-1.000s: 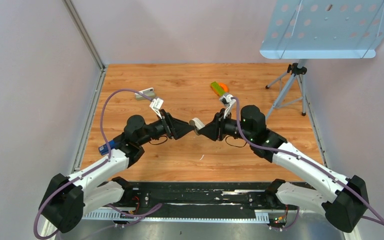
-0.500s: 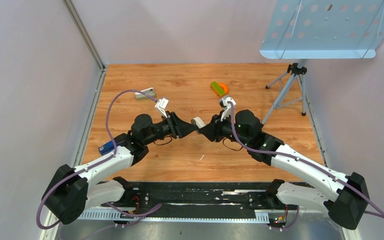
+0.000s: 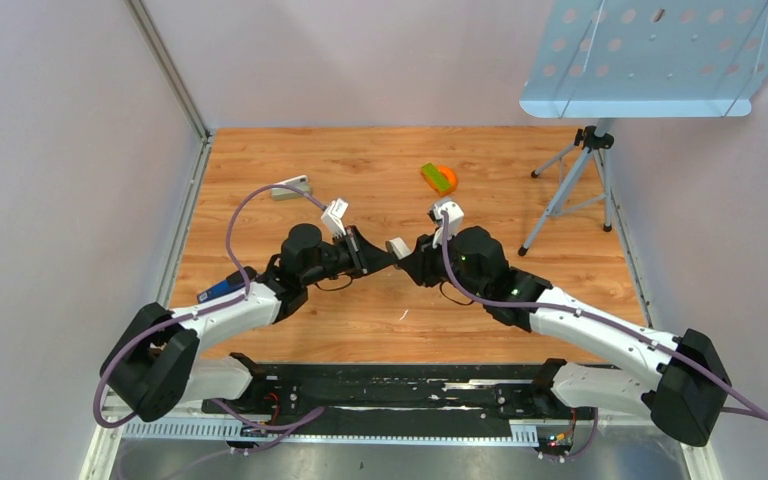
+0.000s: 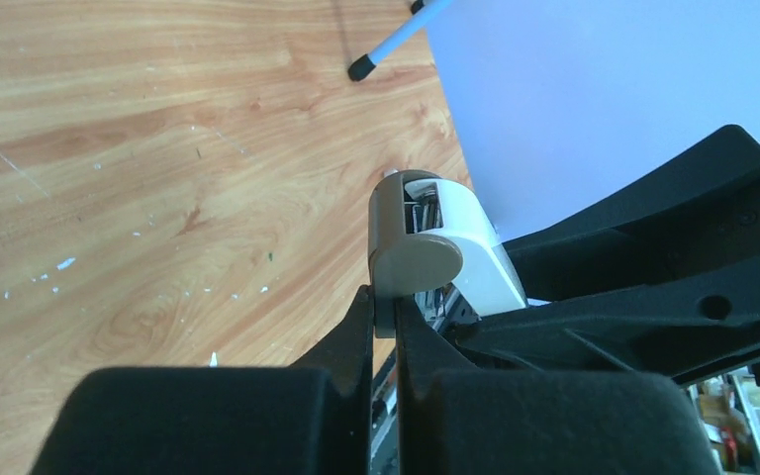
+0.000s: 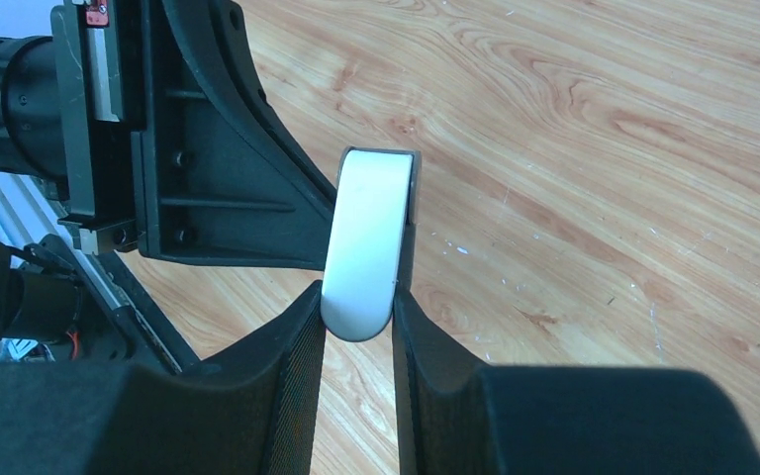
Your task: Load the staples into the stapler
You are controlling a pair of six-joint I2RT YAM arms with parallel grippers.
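A small white and taupe stapler [image 3: 397, 246] hangs above the table's middle, between both arms. My right gripper [image 3: 412, 260] is shut on its white body [image 5: 366, 237], which stands upright between the fingers [image 5: 358, 297]. My left gripper [image 3: 384, 257] comes in from the left, and its jaws [image 4: 384, 303] are shut on the thin lower edge of the taupe part [image 4: 418, 259]. Metal parts show inside the stapler's open top [image 4: 422, 212]. A small grey block, likely the staples [image 3: 283, 192], lies on the table at the back left with a white piece beside it.
An orange and green object [image 3: 438, 177] lies at the back centre. A music stand [image 3: 650, 55] overhangs the back right corner, its tripod legs [image 3: 572, 180] on the table. Metal rails [image 3: 182, 230] edge the wooden table.
The left arm reached right to the stapler, and its jaws went from open to shut on the taupe part. The right arm moved slightly down with the stapler in its grip.
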